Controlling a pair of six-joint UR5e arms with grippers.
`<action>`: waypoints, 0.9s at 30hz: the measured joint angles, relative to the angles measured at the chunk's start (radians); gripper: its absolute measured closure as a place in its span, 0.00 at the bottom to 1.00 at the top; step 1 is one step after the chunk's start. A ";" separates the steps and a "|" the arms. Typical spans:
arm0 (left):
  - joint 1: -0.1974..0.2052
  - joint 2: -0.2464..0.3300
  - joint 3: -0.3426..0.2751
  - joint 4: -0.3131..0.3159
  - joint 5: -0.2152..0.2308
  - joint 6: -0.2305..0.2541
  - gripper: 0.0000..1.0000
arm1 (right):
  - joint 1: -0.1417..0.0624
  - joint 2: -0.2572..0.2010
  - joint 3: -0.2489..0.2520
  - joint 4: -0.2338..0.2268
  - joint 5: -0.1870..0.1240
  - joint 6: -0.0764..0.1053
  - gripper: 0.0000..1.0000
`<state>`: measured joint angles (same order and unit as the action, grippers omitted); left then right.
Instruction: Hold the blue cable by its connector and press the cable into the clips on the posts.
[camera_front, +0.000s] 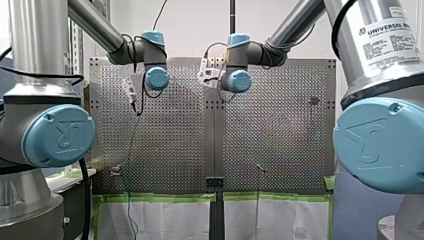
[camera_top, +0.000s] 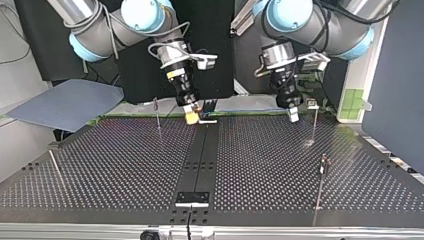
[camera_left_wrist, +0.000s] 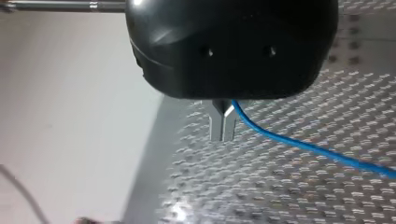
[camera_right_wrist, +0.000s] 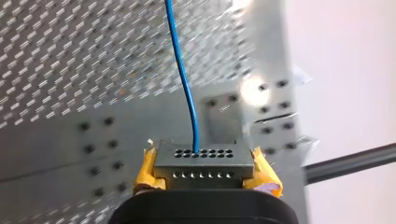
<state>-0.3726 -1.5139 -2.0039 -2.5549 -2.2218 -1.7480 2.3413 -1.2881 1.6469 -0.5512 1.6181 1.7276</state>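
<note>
Top view, nearest: a thin metal post (camera_top: 320, 180), small clip at its top, stands on the perforated metal table (camera_top: 125, 170). Farther back, at the table's far edge, our right gripper (camera_right_wrist: 205, 169) has its yellow pads (camera_right_wrist: 148, 171) clamped on the grey drilled metal connector (camera_right_wrist: 204, 157). The thin blue cable (camera_right_wrist: 184, 79) runs ahead over the table. Our left gripper (camera_left_wrist: 222, 135): metal fingers (camera_left_wrist: 216, 126) together, cable leaving at their base, possibly pinched.
</note>
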 joint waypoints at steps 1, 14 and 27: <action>0.010 0.010 0.010 -0.010 0.009 -0.006 1.00 | 0.002 -0.010 -0.010 0.010 -0.006 0.000 1.00; 0.122 0.112 0.101 -0.123 0.120 -0.037 1.00 | 0.023 -0.013 -0.130 0.129 -0.048 -0.007 1.00; 0.242 0.062 0.106 -0.243 0.241 -0.043 1.00 | 0.035 0.029 -0.246 0.151 -0.055 -0.009 1.00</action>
<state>-0.1302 -1.4521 -1.8980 -2.7981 -1.9811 -1.7909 2.3763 -1.2588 1.4012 -0.4004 1.5635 1.7184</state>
